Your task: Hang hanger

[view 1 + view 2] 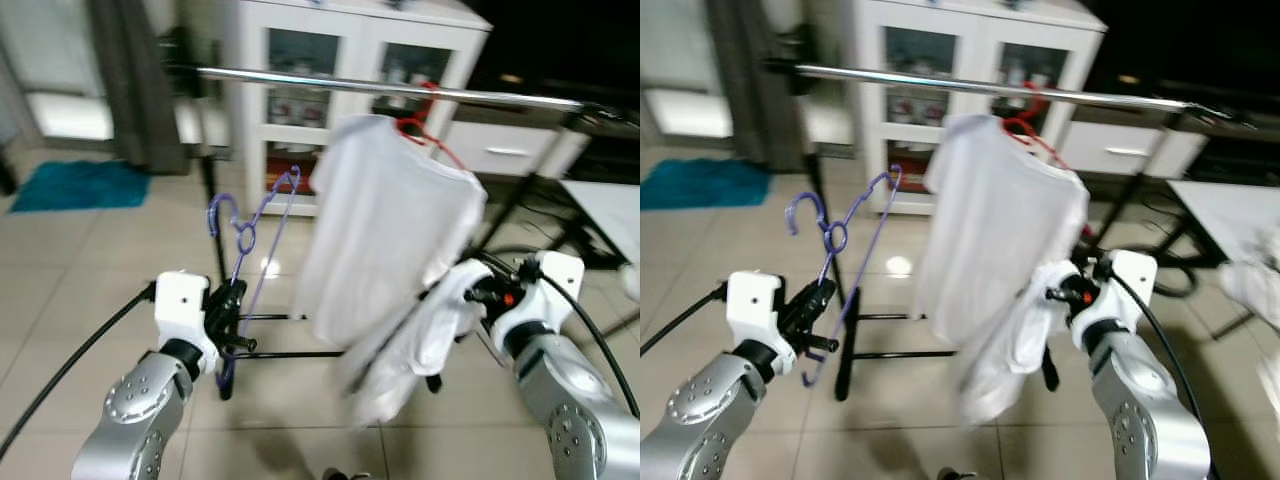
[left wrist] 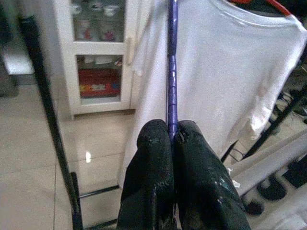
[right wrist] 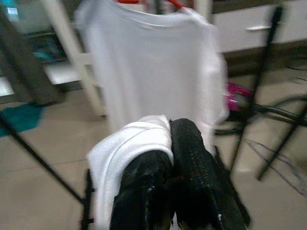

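Tiled floor [image 1: 90, 260], white cabinet [image 1: 330, 70] behind chrome rail [image 1: 380, 88] of clothes rack. Left of rail centre, below it: my left gripper [image 1: 232, 325], fingers clamped tight on purple hanger [image 1: 255, 225], hook up, not on rail. White shirt [image 1: 390, 230] hangs from rail on red hanger [image 1: 425, 130]. Right, below rail: my right gripper [image 3: 165, 143] pinched shut on white cloth [image 1: 415, 345], draped down beside shirt.
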Tool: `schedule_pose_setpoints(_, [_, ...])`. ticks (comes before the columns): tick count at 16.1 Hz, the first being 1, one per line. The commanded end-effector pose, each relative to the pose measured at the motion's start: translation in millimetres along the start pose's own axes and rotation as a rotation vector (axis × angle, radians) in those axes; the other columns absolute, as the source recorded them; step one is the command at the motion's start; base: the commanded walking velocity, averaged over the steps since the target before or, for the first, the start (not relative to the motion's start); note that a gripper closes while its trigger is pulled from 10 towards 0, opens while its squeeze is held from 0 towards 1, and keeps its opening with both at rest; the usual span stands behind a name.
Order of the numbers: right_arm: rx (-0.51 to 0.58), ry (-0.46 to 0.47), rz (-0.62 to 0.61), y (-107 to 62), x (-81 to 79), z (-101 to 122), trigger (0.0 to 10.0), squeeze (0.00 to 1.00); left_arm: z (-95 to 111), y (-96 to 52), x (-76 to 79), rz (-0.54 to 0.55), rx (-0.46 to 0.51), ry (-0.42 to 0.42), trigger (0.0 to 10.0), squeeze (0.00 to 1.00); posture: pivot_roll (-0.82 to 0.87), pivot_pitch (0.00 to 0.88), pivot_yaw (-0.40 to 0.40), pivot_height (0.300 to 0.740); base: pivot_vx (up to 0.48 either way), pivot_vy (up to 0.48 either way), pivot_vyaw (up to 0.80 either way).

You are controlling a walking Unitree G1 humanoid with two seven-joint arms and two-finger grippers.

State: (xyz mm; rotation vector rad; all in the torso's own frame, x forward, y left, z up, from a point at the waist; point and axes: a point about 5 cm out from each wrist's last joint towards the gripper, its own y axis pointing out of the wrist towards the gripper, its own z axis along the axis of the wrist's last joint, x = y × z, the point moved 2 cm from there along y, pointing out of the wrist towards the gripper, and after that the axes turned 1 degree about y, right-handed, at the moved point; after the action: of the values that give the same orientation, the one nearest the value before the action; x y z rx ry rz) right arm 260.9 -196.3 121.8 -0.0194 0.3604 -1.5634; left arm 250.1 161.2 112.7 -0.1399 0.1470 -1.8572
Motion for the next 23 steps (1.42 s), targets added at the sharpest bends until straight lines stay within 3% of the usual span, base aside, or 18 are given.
schedule_pose_setpoints(1, [0.026, -0.007, -0.068, -6.9, 13.1, 4.3, 10.0, 0.0, 1.9, 3.9, 7.1, -0.045, -0.026, -0.051, 10.0, 0.0, 0.0, 0.011, -0.07, 0.74, 0.0, 0.0, -0.8])
schedule_pose_setpoints(3, [0.007, -0.002, -0.113, -12.4, 17.4, -1.0, 10.0, 0.0, 0.5, 0.6, 10.6, -0.127, -0.082, -0.128, 10.0, 0.0, -0.01, 0.012, -0.042, 0.74, 0.0, 0.0, -0.8])
schedule_pose_setpoints(7, [-0.012, 0.008, -0.166, -20.3, 21.2, -4.7, 10.0, 0.0, -1.6, 6.5, 1.6, -0.091, -0.081, 0.001, 10.0, 0.0, -0.03, 0.009, -0.001, 0.74, 0.0, 0.0, -0.8])
schedule_pose_setpoints(9, [0.004, -0.015, -0.155, -21.0, 17.4, 1.8, 10.0, 0.0, 14.3, 14.7, -20.6, 0.112, 0.046, -0.054, 10.0, 0.0, -0.03, 0.007, 0.01, 0.74, 0.0, 0.0, -0.8])
schedule_pose_setpoints(11, [0.011, -0.031, -0.139, -18.7, 12.9, 6.3, 10.0, 0.0, 20.5, 15.8, -26.7, 0.178, 0.104, -0.019, 10.0, 0.0, -0.02, 0.0, 0.01, 0.74, 0.0, 0.0, -0.8])
schedule_pose_setpoints(13, [0.018, -0.039, -0.137, -16.4, 9.6, 9.1, 10.0, 0.0, 11.9, 16.0, -21.5, 0.123, 0.05, -0.076, 10.0, 0.0, -0.03, 0.0, 0.012, 0.74, 0.0, 0.0, -0.8])
schedule_pose_setpoints(14, [0.017, -0.047, -0.134, -15.1, 8.5, 10.8, 10.0, 0.0, 9.3, 16.5, -21.3, 0.124, 0.03, -0.062, 10.0, 0.0, -0.03, 0.0, 0.01, 0.74, 0.0, 0.0, -0.8])
schedule_pose_setpoints(15, [0.028, -0.063, -0.117, -11.7, 5.7, 15.2, 10.0, 0.0, 7.0, 15.9, -12.1, 0.002, 0.014, -0.072, 10.0, 0.0, -0.04, 0.0, 0.0, 0.74, 0.0, 0.0, -0.8])
schedule_pose_setpoints(19, [0.028, -0.125, -0.037, -3.8, -6.0, 23.0, 10.0, 0.0, -3.9, 6.6, -3.4, -0.055, -0.052, 0.072, 10.0, 0.0, -0.01, 0.0, -0.085, 0.74, 0.0, 0.0, -0.8])
schedule_pose_setpoints(21, [-0.004, -0.166, 0.028, -0.1, -18.2, 21.3, 10.0, 0.0, -0.2, -1.5, -0.1, -0.064, -0.044, 0.056, 10.0, 0.0, 0.0, 0.0, -0.104, 0.74, 0.0, 0.0, -0.8])
schedule_pose_setpoints(23, [0.042, -0.114, 0.035, -2.6, -22.2, 26.0, 10.0, 0.0, -3.6, -6.2, 0.3, -0.032, -0.054, -0.014, 10.0, 0.0, -0.02, 0.005, -0.102, 0.74, 0.0, 0.0, -0.8])
